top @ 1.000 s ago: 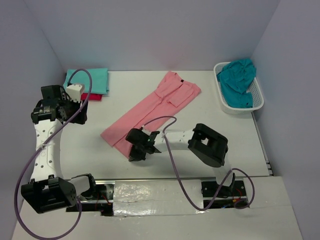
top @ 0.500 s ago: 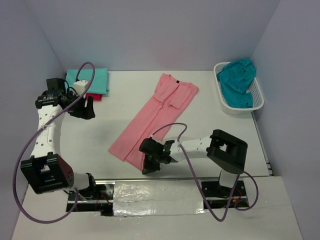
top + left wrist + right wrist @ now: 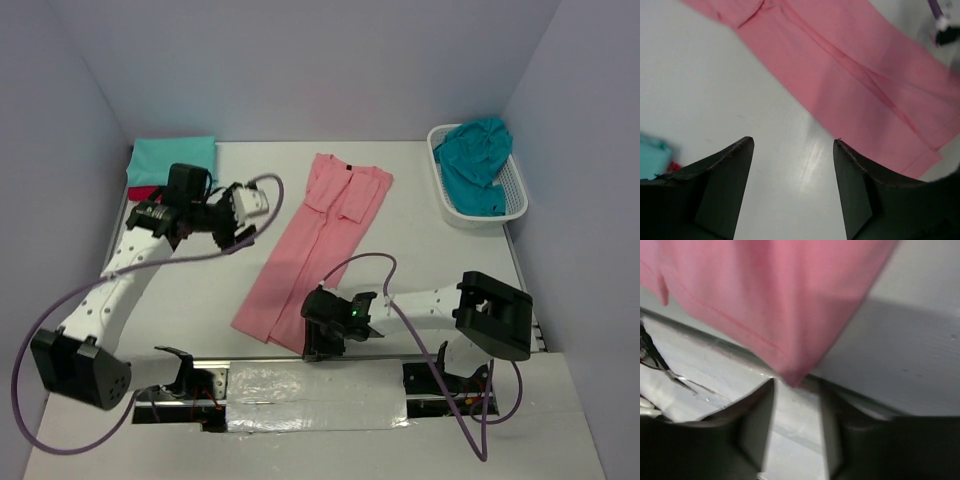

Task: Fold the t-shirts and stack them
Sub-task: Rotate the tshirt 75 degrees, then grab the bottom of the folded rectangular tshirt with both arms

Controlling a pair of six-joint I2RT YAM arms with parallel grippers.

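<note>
The salmon pink t-shirt (image 3: 320,240) lies as a long narrow strip on the counter (image 3: 200,290), hem at the near edge, held by neither arm. Your left gripper (image 3: 792,142) hangs with fingers wide over bare counter beside it, and your right gripper (image 3: 797,390) has its fingers parted just short of the hem corner. Pinch both hem corners squarely, then carry them up to the collar.

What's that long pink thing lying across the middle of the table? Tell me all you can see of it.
It is a salmon-pink t-shirt of soft plain cloth, folded lengthwise into a long strip, a sleeve doubled over near the collar, where a small dark label shows. It lies flat and slantwise on the table, collar far, hem at the near edge. The right gripper sits at its near corner, jaws apart.
</note>
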